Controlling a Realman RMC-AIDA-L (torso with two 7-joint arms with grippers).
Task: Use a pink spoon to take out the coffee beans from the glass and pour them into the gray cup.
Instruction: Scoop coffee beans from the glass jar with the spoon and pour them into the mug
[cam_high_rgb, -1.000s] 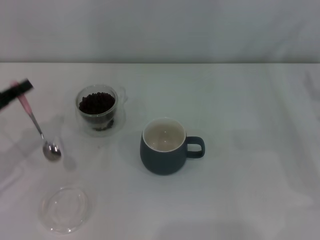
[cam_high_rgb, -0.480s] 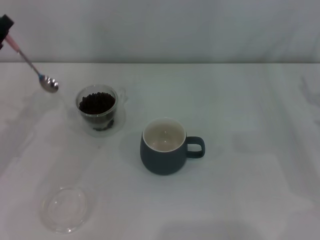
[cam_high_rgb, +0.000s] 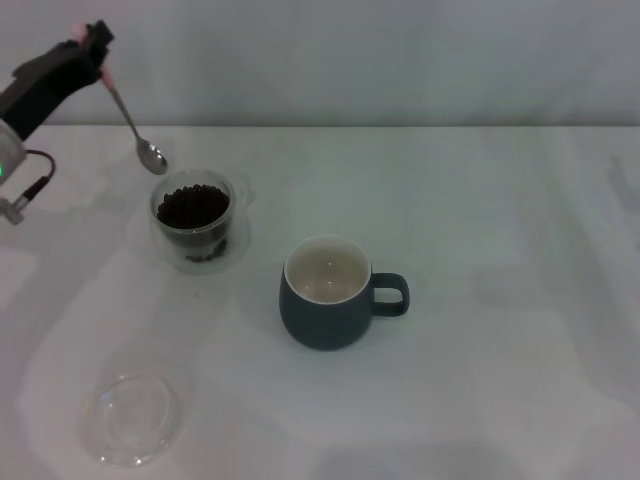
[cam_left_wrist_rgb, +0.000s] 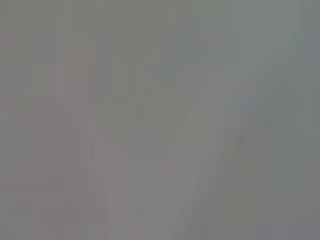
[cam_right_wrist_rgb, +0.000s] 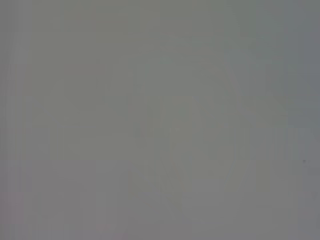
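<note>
In the head view my left gripper (cam_high_rgb: 92, 45) is raised at the far left and is shut on the pink handle of the pink spoon (cam_high_rgb: 135, 125). The spoon hangs slanting down, its silver bowl just above and left of the glass (cam_high_rgb: 195, 220). The glass stands on the table, filled with dark coffee beans (cam_high_rgb: 193, 205). The gray cup (cam_high_rgb: 328, 292) stands to the right and nearer, handle to the right, its cream inside bare. Both wrist views show only a flat grey blur. My right gripper is out of view.
A flat clear round dish (cam_high_rgb: 133, 417) lies near the front left of the white table (cam_high_rgb: 500, 250). A grey wall runs behind the table's far edge.
My left gripper has lifted the spoon from the table at the left, carried it up and rightward, and the spoon's bowl now hangs close above the glass's left rim.
</note>
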